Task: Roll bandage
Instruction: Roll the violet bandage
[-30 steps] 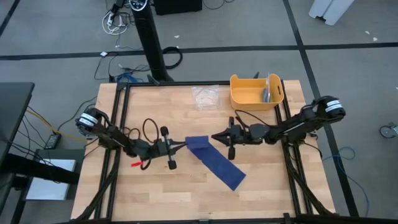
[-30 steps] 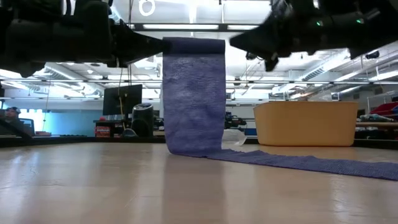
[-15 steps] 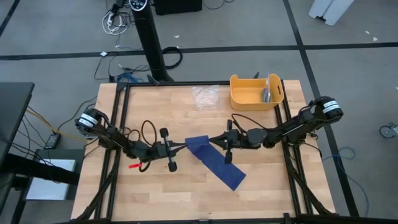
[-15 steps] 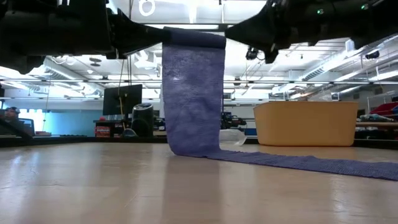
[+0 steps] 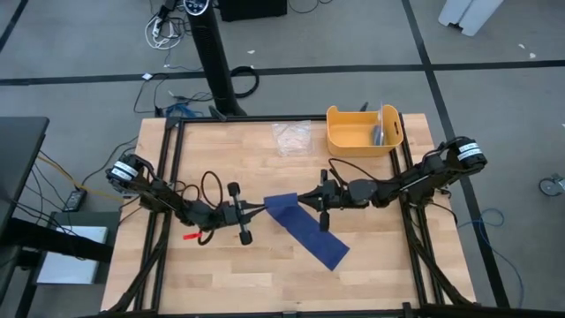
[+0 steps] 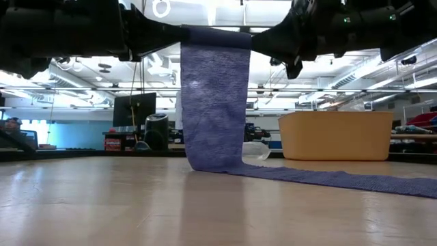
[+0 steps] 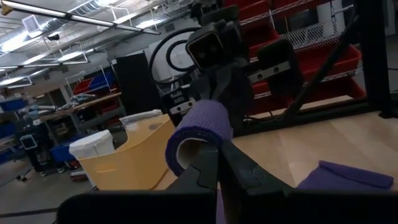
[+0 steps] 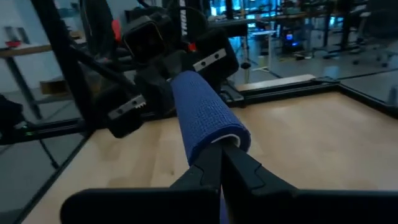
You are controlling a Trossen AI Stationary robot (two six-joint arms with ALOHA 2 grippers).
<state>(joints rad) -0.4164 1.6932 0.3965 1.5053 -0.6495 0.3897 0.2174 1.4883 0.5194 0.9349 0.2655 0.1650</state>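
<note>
the bandage (image 5: 300, 226) is a dark-blue cloth band at the centre of the high view. its upper end is lifted off the table (image 5: 229, 150) and wound into a small tube, and the rest runs down to the lower right of the frame, lying flat on the wood. in the low view the bandage (image 6: 215, 102) hangs as a broad sheet from the top centre of the frame down to the table, then trails along the surface to the right edge.

the left gripper (image 5: 262, 208) comes in from the left of the high view, its fingers pressed together on the left end of the lifted tube. the right gripper (image 5: 302, 198) reaches in from the right, its fingers likewise pinched on the opposite end. the two tips face each other with the tube between them. in the left wrist view the rolled end (image 7: 199, 127) sits just beyond the closed fingers; in the right wrist view the same roll (image 8: 208, 118) stretches away from the closed fingers toward the other arm.

a yellow tub (image 5: 364, 130) stands at the upper right of the table, and a clear wrapper (image 5: 290, 139) lies just left of it.
</note>
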